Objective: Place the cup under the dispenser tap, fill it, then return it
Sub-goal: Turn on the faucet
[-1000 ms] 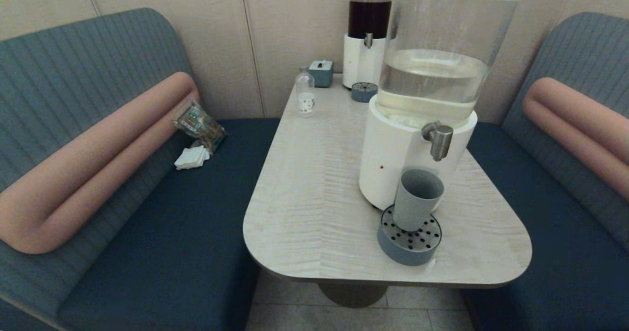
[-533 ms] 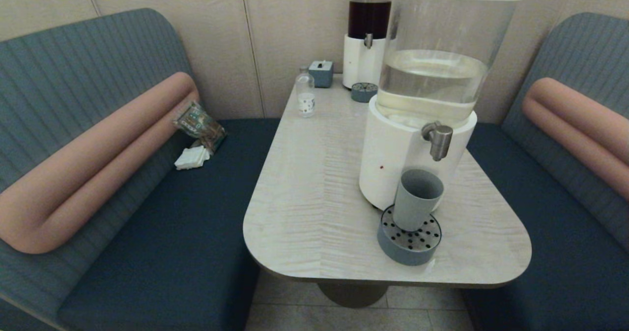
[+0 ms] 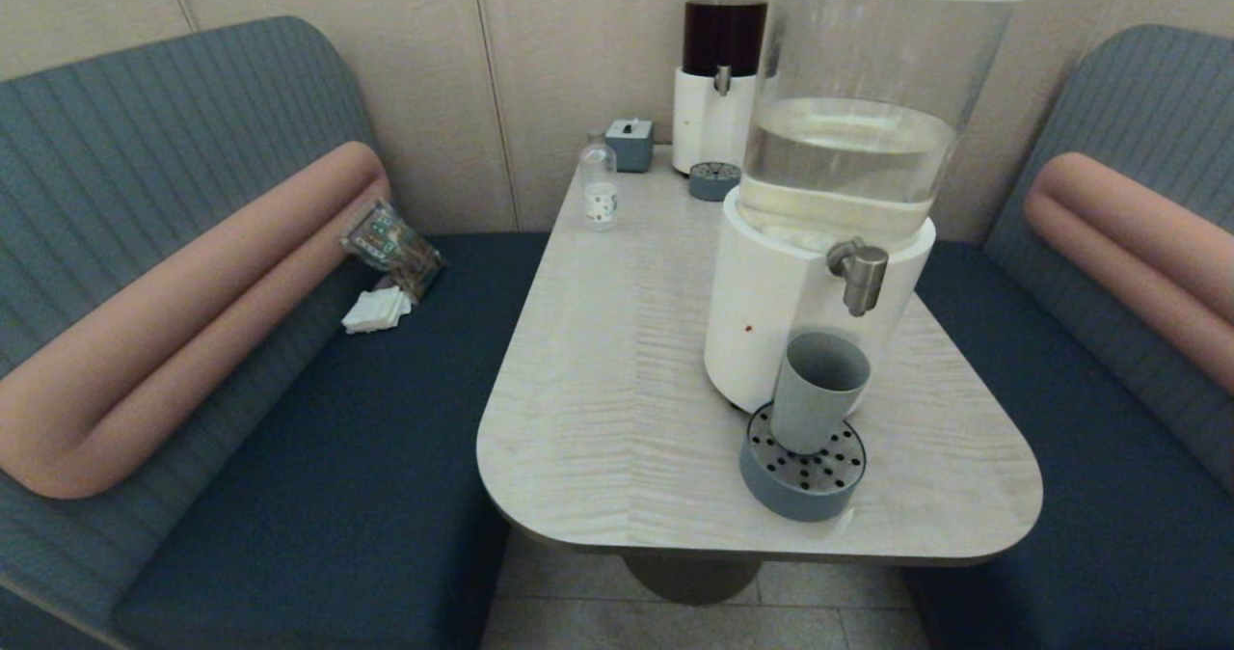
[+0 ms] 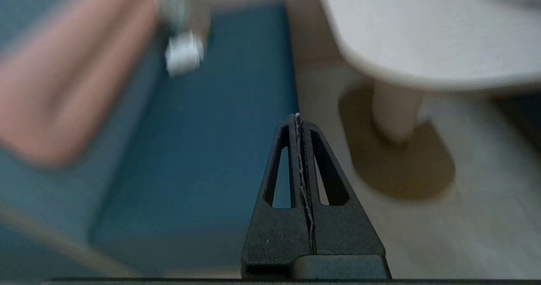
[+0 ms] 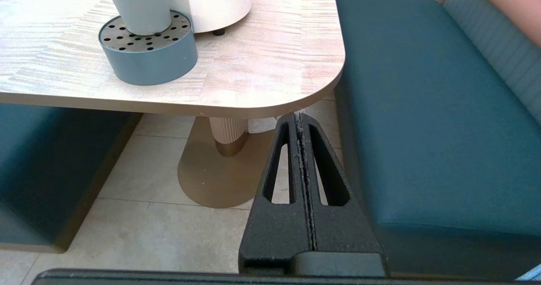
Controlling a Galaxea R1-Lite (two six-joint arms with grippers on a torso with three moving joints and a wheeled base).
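The grey-blue cup (image 3: 818, 390) stands upright on a round blue perforated drip tray (image 3: 803, 473), below and slightly left of the steel dispenser tap (image 3: 860, 275) of the large white-based dispenser (image 3: 848, 177). The right wrist view shows the cup's lower part (image 5: 137, 6) on the same tray (image 5: 148, 50). Neither arm appears in the head view. My left gripper (image 4: 297, 118) is shut and empty, low beside the table over the left bench. My right gripper (image 5: 299, 116) is shut and empty, below the table's near right corner.
A smaller dark-liquid dispenser (image 3: 721, 62) with its own drip tray (image 3: 714, 180), a blue box (image 3: 630, 143) and a small clear bottle (image 3: 599, 186) stand at the table's far end. Padded benches flank the table (image 3: 617, 361); a packet (image 3: 390, 245) and napkins (image 3: 376, 310) lie on the left bench.
Nothing has moved between the earlier head views and now; the cup stays on the drip tray.
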